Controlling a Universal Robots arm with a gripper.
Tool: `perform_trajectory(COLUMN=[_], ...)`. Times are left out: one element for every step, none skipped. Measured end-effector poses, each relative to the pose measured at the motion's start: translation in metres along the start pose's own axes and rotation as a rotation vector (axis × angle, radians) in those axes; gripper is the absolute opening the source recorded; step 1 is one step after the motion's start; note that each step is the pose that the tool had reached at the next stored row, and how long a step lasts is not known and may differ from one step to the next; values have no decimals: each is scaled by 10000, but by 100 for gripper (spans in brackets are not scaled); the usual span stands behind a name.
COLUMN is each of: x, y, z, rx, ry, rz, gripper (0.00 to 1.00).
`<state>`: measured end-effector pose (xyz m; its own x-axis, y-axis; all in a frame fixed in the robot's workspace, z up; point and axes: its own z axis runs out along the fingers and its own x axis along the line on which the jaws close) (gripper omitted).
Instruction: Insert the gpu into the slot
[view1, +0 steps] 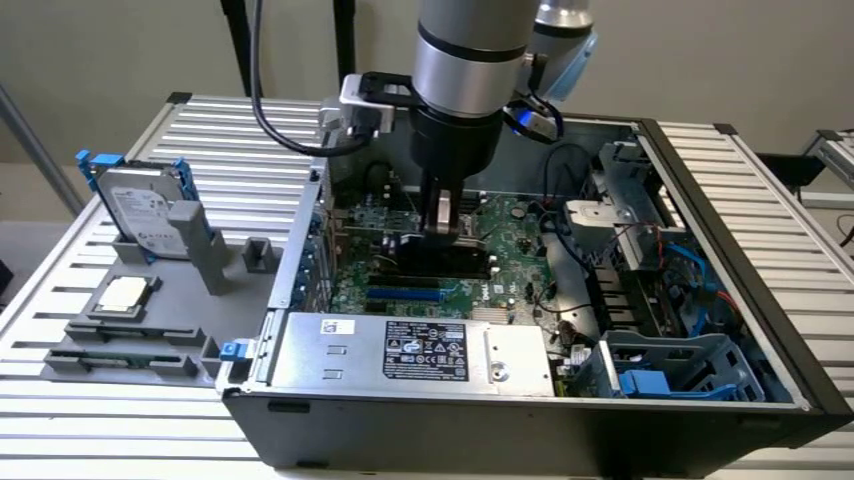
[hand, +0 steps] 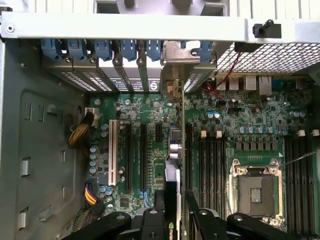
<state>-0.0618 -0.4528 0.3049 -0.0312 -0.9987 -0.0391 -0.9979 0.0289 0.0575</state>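
The claw (hand: 172, 220) pinches the gpu (hand: 171, 192) edge-on, upright over the board (view1: 514, 250) at the exterior view's centre. The blue slot (view1: 404, 295) lies just below it in that frame, bare, near the power supply's (view1: 334, 350) edge. Open room flanks the gpu inside the case (view1: 534, 430).

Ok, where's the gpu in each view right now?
Exterior view: the gpu is the black card directly under the gripper, mid-case, over the board.
Wrist view: the gpu is seen edge-on between the gripper's two black fingers, its length running toward the rear expansion brackets.
Shared landmark: the green motherboard beneath the card.
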Motion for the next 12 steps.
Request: perform_trajectory(x=[1, 2, 3, 3, 4, 5, 6, 6, 6, 7, 6, 7], y=[1, 4, 8, 13, 18, 21, 23, 23, 21, 21, 21, 22], z=[18, 36, 55, 75, 92, 110, 129, 147, 165, 179, 182, 181], rx=[0, -1, 0, 0, 1, 2, 4, 5, 7, 8, 8, 8], ry=[1, 2, 0, 0, -1, 0, 0, 1, 1, 0, 0, 2], rz=[-7, -9, -12, -13, -13, -13, -13, -14, -15, -15, -14, -13], gripper=[26, 26, 26, 26, 26, 26, 26, 26, 26, 26, 26, 26])
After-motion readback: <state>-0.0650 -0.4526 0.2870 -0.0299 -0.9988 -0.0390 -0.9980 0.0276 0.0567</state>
